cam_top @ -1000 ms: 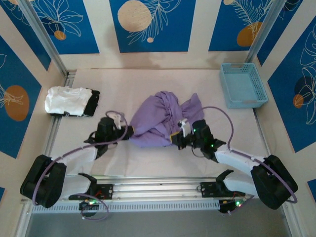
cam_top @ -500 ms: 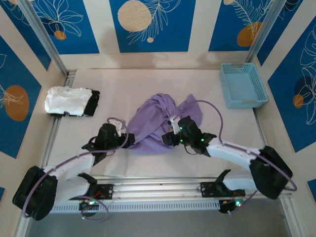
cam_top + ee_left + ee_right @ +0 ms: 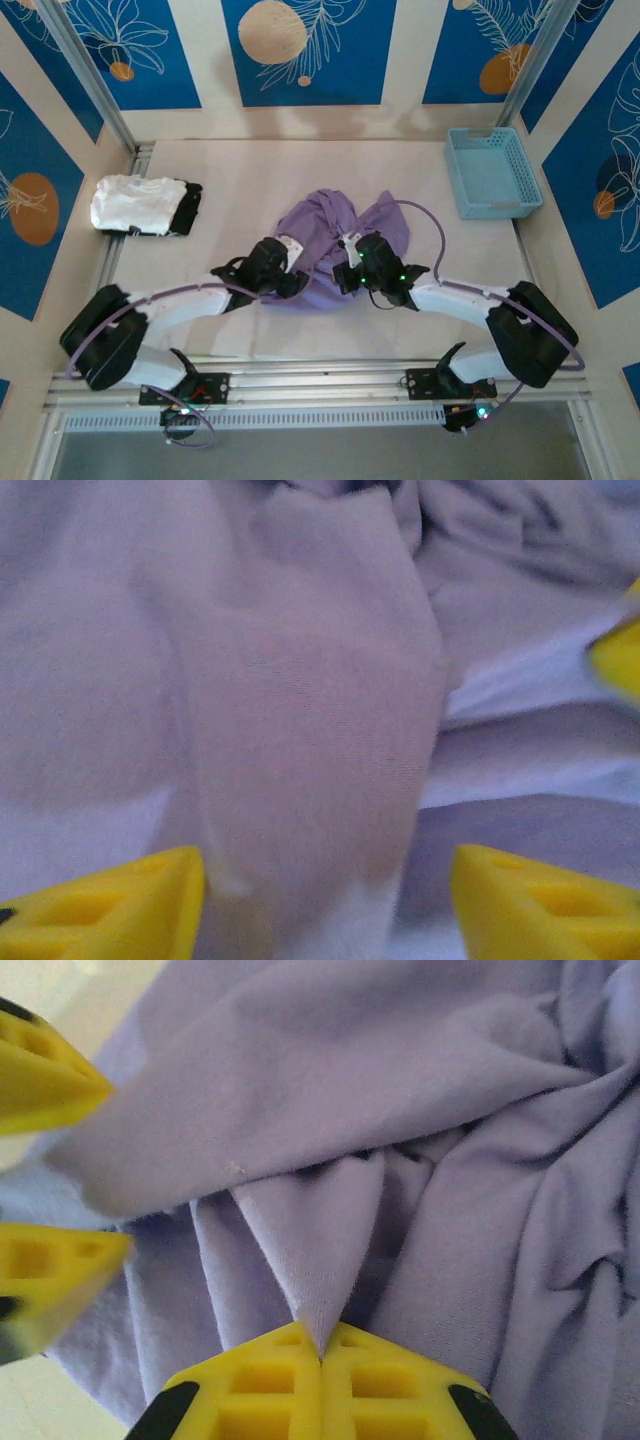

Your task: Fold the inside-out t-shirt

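My right pincer (image 3: 320, 1348) pinches a fold of the shirt (image 3: 335, 225) mid-frame; my left pincer (image 3: 320, 895) stands wide over it. Pale bench (image 3: 250, 175), blue-panelled walls (image 3: 300, 60) at the top.

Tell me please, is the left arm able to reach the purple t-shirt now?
Probably yes. The left gripper stands open right at the t-shirt, a fold of cloth between its fingers. The right gripper, shut on another fold nearby, seems not to block it.
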